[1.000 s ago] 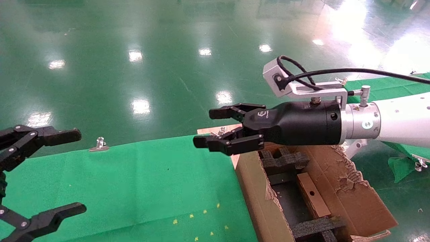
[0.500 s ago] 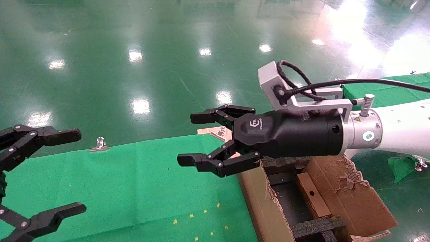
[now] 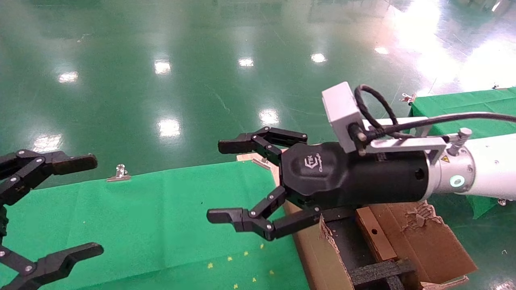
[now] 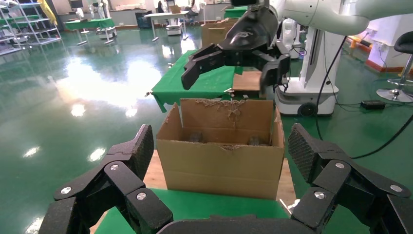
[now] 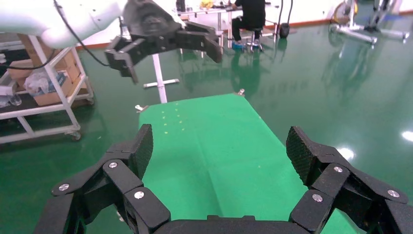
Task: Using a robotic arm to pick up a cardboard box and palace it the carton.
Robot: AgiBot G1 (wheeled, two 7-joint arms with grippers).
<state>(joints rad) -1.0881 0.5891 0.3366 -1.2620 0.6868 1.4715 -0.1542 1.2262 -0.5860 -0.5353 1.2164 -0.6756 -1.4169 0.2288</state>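
The small brown cardboard box, with a round hole in its top face, lies inside the large torn-flapped carton, between black foam inserts. My right gripper, black on the white glossy arm, is wide open and empty. It hovers over the carton's left wall and the edge of the green-covered table, and the left wrist view shows it above the carton. My left gripper is open and empty at the far left over the cloth. The carton's side faces the left wrist view.
A metal clip holds the cloth at the table's far edge. Small yellow specks dot the cloth near the front. A second green-covered table stands at the back right. Glossy green floor lies beyond.
My right gripper has stayed wide open and shifted higher over the carton's left wall. The small box stays in the carton. The left gripper has not moved.
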